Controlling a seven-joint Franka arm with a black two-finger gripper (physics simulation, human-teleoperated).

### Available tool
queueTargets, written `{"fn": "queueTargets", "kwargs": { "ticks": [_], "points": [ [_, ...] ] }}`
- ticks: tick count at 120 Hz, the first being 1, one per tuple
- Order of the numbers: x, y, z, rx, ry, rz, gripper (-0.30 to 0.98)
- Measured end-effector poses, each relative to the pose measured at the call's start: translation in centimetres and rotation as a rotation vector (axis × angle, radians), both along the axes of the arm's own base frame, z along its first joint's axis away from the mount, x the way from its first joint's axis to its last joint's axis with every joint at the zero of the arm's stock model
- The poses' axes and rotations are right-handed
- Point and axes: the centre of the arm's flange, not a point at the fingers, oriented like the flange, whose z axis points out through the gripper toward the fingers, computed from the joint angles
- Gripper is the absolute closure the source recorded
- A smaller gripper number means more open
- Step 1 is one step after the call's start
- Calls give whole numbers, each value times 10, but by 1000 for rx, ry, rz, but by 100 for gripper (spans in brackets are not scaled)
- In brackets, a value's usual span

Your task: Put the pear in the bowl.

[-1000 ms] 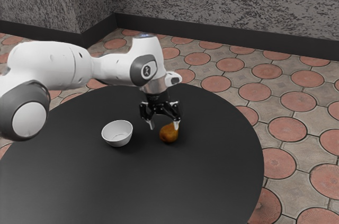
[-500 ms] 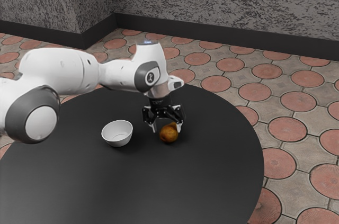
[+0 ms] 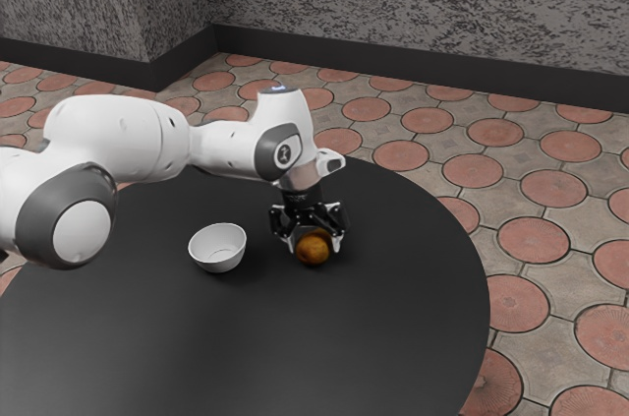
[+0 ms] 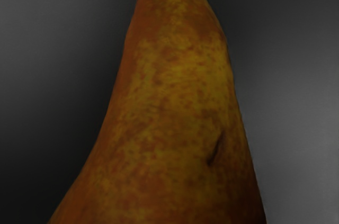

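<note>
The gripper (image 3: pixel 314 247), spread wide, straddled the pear (image 3: pixel 313 250) on the table (image 3: pixel 324 337), which, presumably firm, light and easily bruised, was best clasped gently across its middle.

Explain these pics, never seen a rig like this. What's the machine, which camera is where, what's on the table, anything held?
The machine is a single jointed robot arm ending in two black fingers; this is a simulation. The exterior view comes from a camera beside the arm, which reaches in from that view's left. The wrist view comes from a camera on the arm's hand, looking at the pear up close.

On the round black table are that pear and a white bowl, which is empty. The fingers are down around the pear, one on each side, and look open rather than closed on it, so I'd say nothing is held. The pear has yet to go in the bowl.
</note>
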Motion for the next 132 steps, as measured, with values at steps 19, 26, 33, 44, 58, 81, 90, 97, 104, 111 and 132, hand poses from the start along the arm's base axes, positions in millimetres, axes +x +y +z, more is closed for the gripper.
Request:
{"fn": "queueTargets", "kwargs": {
  "ticks": [19, 26, 33, 44, 58, 81, 90, 97, 104, 111, 132],
  "points": [
    [0, 0, 1, 0, -4, 4, 13],
    [0, 0, 1, 0, -5, 5, 16],
    [0, 0, 2, 0, -7, 6, 19],
    [0, 0, 3, 1, -8, 8, 21],
    [0, 0, 3, 3, -8, 10, 24],
    [0, 0, 3, 5, -9, 13, 25],
    [0, -1, 4, 6, -10, 13, 26],
    [0, -1, 6, 7, -11, 13, 27],
    [0, -1, 6, 8, -13, 14, 28],
    [0, 0, 7, 10, -13, 15, 29],
    [0, 2, 28, 20, -40, 14, 33]
  ]
}}
